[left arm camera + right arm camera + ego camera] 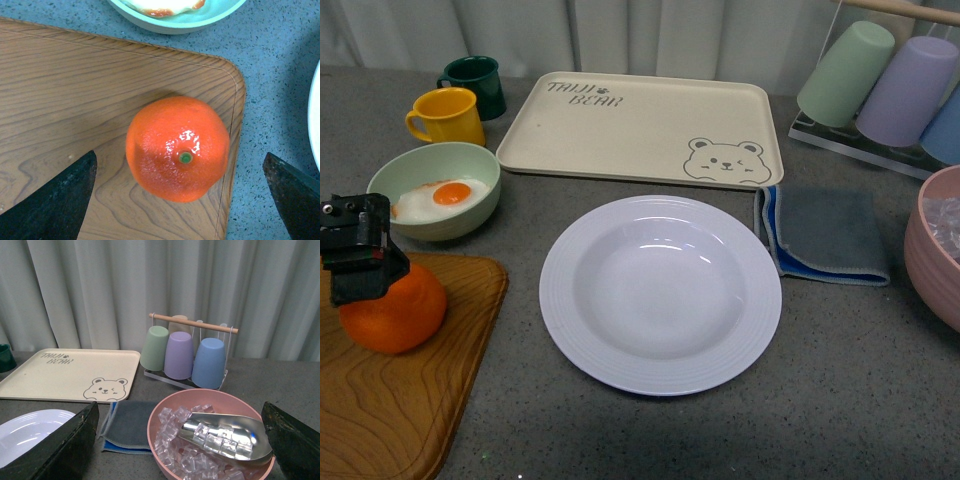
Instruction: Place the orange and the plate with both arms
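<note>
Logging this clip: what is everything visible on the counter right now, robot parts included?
orange: 1, bright orange, on the board
wooden board: 1, brown, front left
plate: 1, white, centre, nothing on it
green bowl: 1, pale green, behind the board, holds a fried egg
yellow mug: 1, yellow, back left
dark green mug: 1, behind the yellow one
bear tray: 1, cream, behind the plate
cloth: 1, grey, blue edge, right of plate
pink bowl: 1, front right, holds ice and a metal scoop
cups: 4, green, purple, blue, beige, on the rack, back right
left tool: black, open, above the orange
right tool: black, open, holds nothing
</note>
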`<action>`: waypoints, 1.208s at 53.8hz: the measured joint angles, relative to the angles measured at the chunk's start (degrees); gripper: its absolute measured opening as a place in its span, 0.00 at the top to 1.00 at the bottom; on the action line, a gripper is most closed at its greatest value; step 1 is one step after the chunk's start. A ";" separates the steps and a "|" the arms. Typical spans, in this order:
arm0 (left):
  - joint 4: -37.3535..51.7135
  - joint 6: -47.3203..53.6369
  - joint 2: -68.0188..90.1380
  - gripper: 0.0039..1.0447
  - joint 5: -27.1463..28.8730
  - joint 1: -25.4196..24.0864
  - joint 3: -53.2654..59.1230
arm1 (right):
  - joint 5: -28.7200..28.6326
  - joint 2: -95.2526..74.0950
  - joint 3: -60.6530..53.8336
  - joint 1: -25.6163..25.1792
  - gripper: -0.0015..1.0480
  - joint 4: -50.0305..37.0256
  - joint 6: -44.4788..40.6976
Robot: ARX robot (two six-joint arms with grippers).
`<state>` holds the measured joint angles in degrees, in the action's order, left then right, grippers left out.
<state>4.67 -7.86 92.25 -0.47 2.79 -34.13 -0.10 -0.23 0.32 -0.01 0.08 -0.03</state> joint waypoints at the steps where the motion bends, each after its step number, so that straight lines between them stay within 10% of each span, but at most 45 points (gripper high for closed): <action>1: -0.09 0.13 0.42 0.06 -0.11 0.11 -0.26 | 0.00 0.00 0.00 0.00 0.09 0.00 0.02; 31: -1.57 -0.04 11.15 0.06 -0.68 0.59 -5.18 | 0.00 0.00 0.00 0.00 0.09 0.00 0.02; 44: -1.46 -0.79 11.34 0.39 -1.29 0.76 -5.60 | 0.00 0.00 0.00 0.00 0.09 0.00 0.00; 65: -2.86 -0.70 4.48 0.44 -1.01 7.52 -7.43 | 0.00 0.00 0.00 0.00 0.09 0.00 0.02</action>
<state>1.80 -8.56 96.73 -1.48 10.31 -41.56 -0.10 -0.23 0.32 -0.01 0.08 -0.01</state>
